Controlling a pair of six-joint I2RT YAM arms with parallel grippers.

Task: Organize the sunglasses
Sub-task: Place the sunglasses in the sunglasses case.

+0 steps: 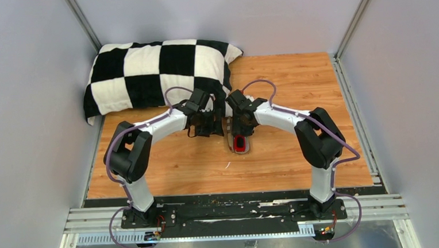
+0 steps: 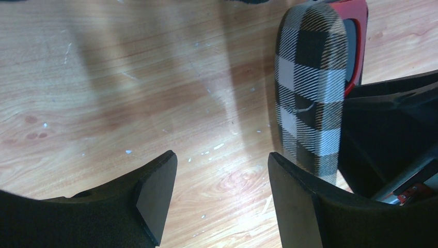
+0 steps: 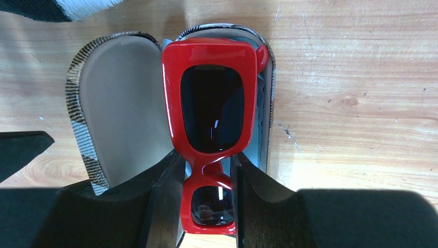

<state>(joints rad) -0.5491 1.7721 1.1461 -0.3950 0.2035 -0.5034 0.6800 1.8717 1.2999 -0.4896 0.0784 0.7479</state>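
Note:
The sunglasses (image 3: 212,103), glossy red with dark lenses, lie lengthwise over the right half of the open grey plaid case (image 3: 124,108), on a light blue cloth (image 3: 262,108) lining it. My right gripper (image 3: 207,159) is shut on the sunglasses, its fingers pressing the frame at the bridge and near lens. From above, the sunglasses (image 1: 240,144) show red just below the right gripper (image 1: 241,127). My left gripper (image 2: 222,165) is open over bare wood, with nothing between its fingers. The case's raised plaid lid (image 2: 310,88) stands just to its right, a red edge of the sunglasses (image 2: 357,31) behind it.
A black-and-white checkered pillow (image 1: 150,70) lies at the back left of the wooden table (image 1: 296,90). Grey walls close in both sides and the back. The two wrists sit close together at the table's middle.

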